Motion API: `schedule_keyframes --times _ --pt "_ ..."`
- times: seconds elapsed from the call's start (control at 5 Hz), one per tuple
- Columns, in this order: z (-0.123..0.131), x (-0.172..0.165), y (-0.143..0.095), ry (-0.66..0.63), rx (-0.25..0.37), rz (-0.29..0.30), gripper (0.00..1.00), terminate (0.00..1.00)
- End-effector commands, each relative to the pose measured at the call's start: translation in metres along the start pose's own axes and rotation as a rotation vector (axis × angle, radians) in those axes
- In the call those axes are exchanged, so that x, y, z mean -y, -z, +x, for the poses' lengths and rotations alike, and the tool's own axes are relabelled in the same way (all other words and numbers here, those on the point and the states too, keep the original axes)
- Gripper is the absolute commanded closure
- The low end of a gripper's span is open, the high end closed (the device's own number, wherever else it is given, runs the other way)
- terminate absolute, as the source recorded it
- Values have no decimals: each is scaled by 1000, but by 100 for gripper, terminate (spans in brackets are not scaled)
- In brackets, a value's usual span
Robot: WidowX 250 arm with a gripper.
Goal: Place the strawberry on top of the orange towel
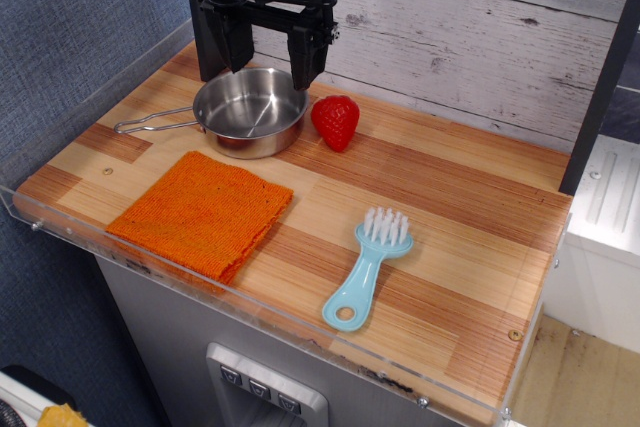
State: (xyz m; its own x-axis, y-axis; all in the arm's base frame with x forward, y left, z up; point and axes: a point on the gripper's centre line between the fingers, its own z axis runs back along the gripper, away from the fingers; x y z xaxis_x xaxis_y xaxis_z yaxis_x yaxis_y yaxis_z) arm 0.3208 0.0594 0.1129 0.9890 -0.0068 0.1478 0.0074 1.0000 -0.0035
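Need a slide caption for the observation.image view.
Open gripper above steel pan; strawberry beside it, orange towel bare.

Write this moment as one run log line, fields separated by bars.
gripper: open, above steel pan | strawberry: on table, right of pan, not grasped | orange towel: nothing on it | step: grasp not started

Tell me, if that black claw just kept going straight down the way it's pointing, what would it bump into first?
Probably the steel pan: the open gripper hangs fingers-down right above it. The strawberry sits off to one side, though depth is hard to judge.

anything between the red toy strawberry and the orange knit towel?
Bare wooden tabletop between red toy strawberry and orange towel; the steel pan sits just left of that line.
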Motion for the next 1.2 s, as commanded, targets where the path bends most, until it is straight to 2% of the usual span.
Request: schedule_keyframes --times 0.0,0.2,0.4,0.6,0.8,1.0 --pt "0 0 0 0 0 0 0 0" --pt "6 0 8 7 68 48 0 0" --pt "14 -2 24 15 114 -4 0 0" --pt "24 4 30 55 189 -61 0 0" --pt "37 10 32 57 205 -145 0 0" --pt "46 14 34 43 208 -191 0 0"
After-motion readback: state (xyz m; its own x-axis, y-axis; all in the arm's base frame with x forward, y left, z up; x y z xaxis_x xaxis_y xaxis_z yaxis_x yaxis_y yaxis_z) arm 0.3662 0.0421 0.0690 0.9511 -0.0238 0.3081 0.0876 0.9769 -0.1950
